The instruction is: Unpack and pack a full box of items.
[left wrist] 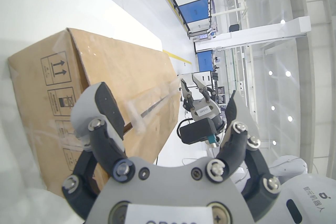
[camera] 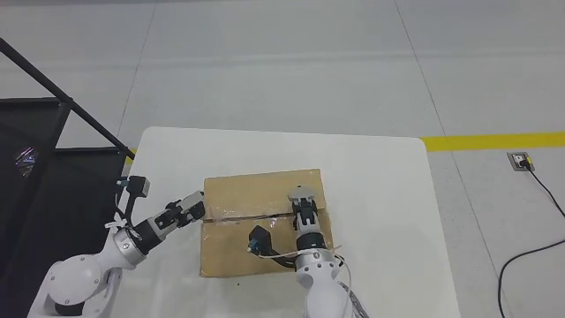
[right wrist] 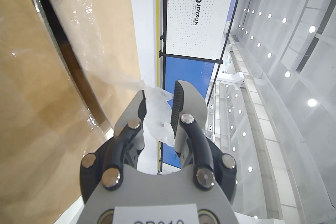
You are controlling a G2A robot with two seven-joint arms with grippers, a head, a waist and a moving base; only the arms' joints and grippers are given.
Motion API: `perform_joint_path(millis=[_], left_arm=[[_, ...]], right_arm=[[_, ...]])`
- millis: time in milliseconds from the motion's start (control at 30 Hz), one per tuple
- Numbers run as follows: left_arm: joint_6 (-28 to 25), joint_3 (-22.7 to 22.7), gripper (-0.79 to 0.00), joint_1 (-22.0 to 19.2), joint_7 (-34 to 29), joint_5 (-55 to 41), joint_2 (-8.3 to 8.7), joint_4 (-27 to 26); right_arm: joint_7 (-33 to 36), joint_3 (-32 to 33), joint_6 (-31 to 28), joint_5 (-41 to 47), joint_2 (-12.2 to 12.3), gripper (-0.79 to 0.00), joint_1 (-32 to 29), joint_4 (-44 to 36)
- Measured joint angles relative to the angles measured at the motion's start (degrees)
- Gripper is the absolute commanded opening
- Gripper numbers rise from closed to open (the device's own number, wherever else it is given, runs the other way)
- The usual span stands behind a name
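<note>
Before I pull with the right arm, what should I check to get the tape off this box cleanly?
1. Right gripper holds the tape: not ok, the crumpled end is loose between its open fingers.
2. Tape leads unbroken to the seam of the box: ok.
3. Seam free of tape: not ok, tape lies along it.
4. Left gripper bracing the box: cannot tell; it is open at the box's end, contact unclear.
5. Box fully on the table: ok.
</note>
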Motion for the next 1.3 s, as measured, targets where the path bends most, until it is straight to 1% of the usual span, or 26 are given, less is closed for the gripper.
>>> perform_joint_path(millis=[33, 133, 567, 900, 1067, 1167, 1300], left_arm=[[0.0, 0.2, 0.0, 0.0, 0.3, 0.3, 0.01, 0.0], [0.1, 0.7, 0.0, -0.1, 0.9, 0.8, 0.03, 0.3], [-0.2, 1.0, 0.0, -0.2, 1.8, -0.3, 0.25, 0.8], [-0.9, 0.3, 0.0, 0.4, 2.2, -1.3, 0.5, 0.3], [-1.2, 0.0, 0.0, 1.0, 2.4, -1.6, 0.61, -0.1], [-1.5, 0.1, 0.0, 1.1, 2.7, -1.9, 0.63, 0.0], [-2.7, -0.7, 0.0, 1.7, 3.8, -3.5, 0.64, -1.4]], right_arm=[[0.0, 0.1, 0.0, 0.0, 0.0, -0.043, -0.2, -0.1], [-0.3, 0.2, -0.2, 0.0, 0.2, 0.0, -0.7, -0.3], [0.4, 1.0, -0.2, 0.0, 0.9, 0.0, -3.0, -2.0], [2.3, 1.6, 0.4, 0.0, 2.0, 0.0, -5.4, -5.7], [-0.5, 3.4, 1.2, 0.6, 2.5, 0.0, -8.0, -8.4], [-1.7, 3.9, 0.0, 0.3, 2.6, 0.0, -8.0, -8.5], [-1.4, 3.6, -0.8, 0.1, 2.5, 0.0, -7.4, -8.4]])
